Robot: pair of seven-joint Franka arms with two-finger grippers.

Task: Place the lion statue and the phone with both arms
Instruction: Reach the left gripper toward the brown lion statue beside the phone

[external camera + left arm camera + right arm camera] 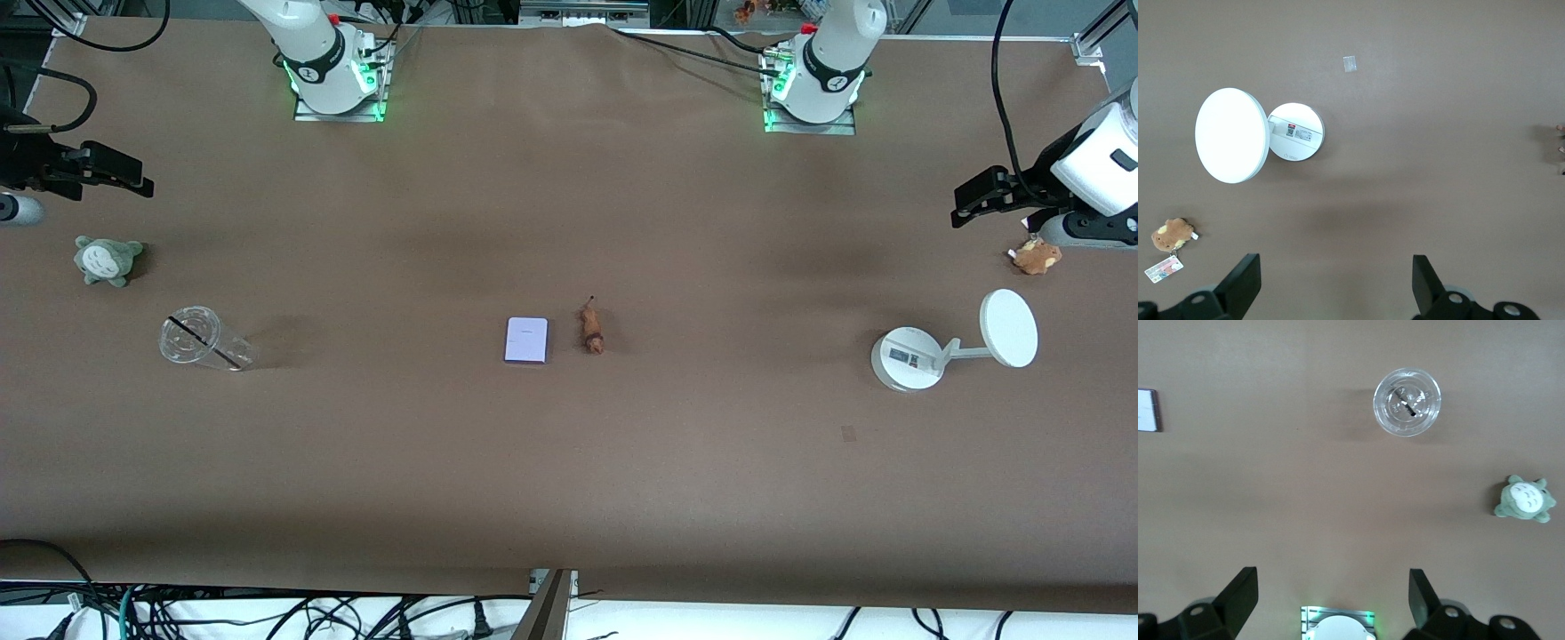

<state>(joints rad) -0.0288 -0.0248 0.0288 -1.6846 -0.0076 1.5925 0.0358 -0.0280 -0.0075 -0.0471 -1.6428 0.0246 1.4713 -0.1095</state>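
Step in hand: nothing has been picked up yet; both arms are held high at the two ends of the table, judged to be the start of the task.
Phone: the phone (526, 340) lies flat at the middle of the table, untouched; only its edge is caught in the right wrist view (1147, 410).
Lion statue: the lion statue (592, 328) lies just beside the phone, toward the left arm's end, apart from it.
Left gripper: the left gripper (1336, 283) is held with fingers spread wide and empty, over bare table near the white stand (912, 357) and the brown plush (1036, 256).
Right gripper: the right gripper (1333, 600) is likewise spread apart and empty, above the table near the clear cup (196, 339) and the grey-green plush (107, 260).
Next move: each arm would need to be brought in to the middle and lowered, the left probably onto the statue, the right onto the phone, whose flatness calls for a grip across its edges.
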